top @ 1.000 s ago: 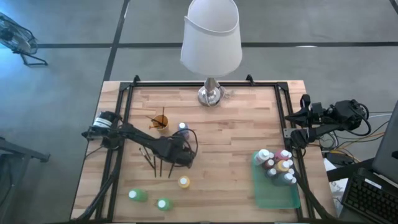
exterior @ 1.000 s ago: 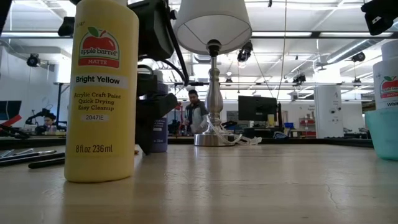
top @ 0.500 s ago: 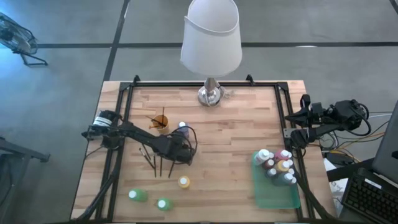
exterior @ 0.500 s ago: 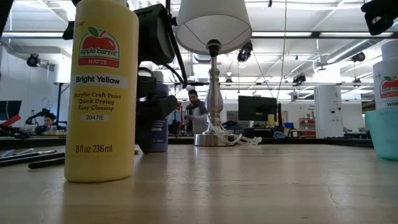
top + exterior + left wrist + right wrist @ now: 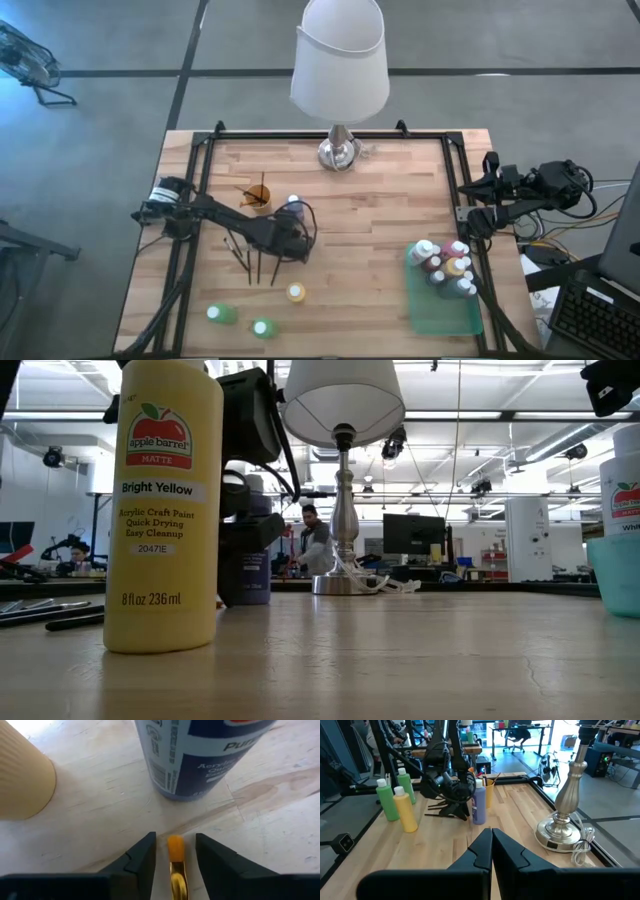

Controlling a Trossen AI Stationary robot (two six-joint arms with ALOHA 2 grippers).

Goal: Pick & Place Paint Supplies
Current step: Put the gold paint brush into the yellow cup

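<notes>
**One brush between the fingers**

One thin paintbrush with an orange tip and gold ferrule (image 5: 174,862) lies on the pale wooden counter (image 5: 380,215) between the left end effector's (image 5: 174,851) part-open fingers, beside the purple paint bottle (image 5: 200,755). Pick-up is under way, I judge; next comes a firm pinch, then a lift. Right end effector (image 5: 491,845), closed, waits at the counter's edge.
</notes>
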